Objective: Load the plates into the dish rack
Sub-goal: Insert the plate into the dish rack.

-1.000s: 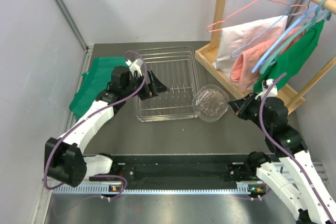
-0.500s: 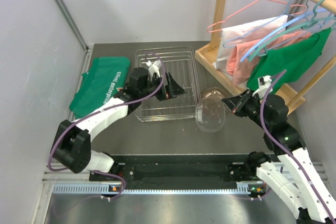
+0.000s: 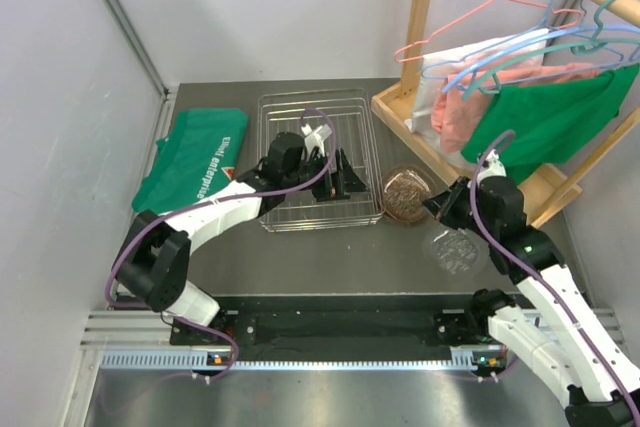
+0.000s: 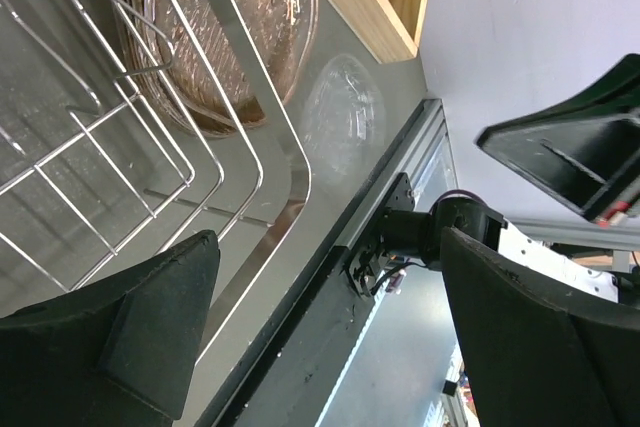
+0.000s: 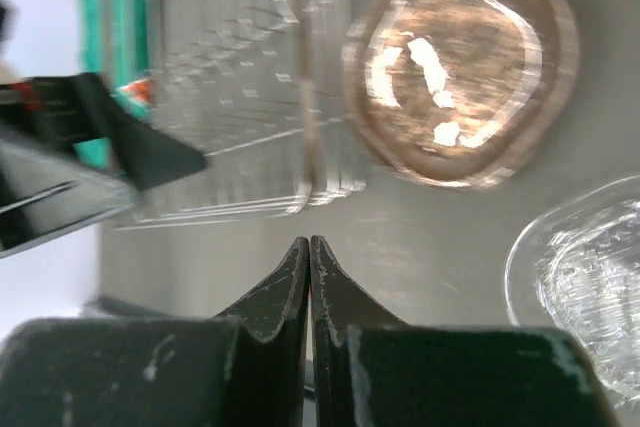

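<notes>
While a green cloth (image 3: 195,162) lies along the left edge of the table (image 3: 300,257), the dish rack (image 3: 318,117) stands right of it toward the far edge. No plate shows in it, though the left arm (image 3: 215,212) covers part of its floor. Over the rack's right half hangs the left gripper (image 3: 345,175), jaws wide apart and empty. Just beside the rack's right rim a stack of brown plates (image 3: 408,194) lies flat on the table. The right gripper (image 3: 437,205) hovers by that stack's near right side, fingers pressed together on nothing. Nearer the table's near edge, right of all this, lies a clear plate (image 3: 455,250). By my reading loading is at its start: more than 2 plates in view, 0 racked.
</notes>
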{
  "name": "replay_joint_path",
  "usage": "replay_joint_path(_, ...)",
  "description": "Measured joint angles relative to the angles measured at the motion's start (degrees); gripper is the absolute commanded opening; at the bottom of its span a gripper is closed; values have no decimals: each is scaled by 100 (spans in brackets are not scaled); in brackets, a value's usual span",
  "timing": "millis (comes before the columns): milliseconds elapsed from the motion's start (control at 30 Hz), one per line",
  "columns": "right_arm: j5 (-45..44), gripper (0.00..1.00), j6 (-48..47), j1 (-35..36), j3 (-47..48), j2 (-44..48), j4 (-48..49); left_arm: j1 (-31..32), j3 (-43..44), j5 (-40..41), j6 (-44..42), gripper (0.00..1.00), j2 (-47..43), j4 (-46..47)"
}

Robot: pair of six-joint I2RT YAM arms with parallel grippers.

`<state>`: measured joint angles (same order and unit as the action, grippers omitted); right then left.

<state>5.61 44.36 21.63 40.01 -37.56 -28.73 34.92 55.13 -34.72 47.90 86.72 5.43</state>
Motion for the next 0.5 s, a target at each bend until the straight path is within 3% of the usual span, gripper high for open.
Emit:
replay_joint_path(33,-122,2,-35,0,0,20,-131,0,13,-9,-13,95,-2,0)
replay_joint_path(133,-603,31,-144,0,2,81,-656,2,13,-20,-48,95,-11,-66)
replay_joint_path(200,-951,60,-208,0,15,72,-1095,0,13,-20,-90,95,-24,-140)
replay_joint_path(367,-1593,65,-70,-94,31,-63,-2122,2,13,-15,-197,95,-116,-315)
replay_joint_path(400,-1633,78,-15,-214,79,-129,-2347,2,13,-11,-240,95,-142,-369)
replay_joint_path(433,-1650,82,26,-387,133,-201,-2492,2,13,-2,-286,95,-170,-424)
replay_joint_path(500,-1510,83,20,-955,177,-367,-2529,2,17,31,-391,95,-216,-562)
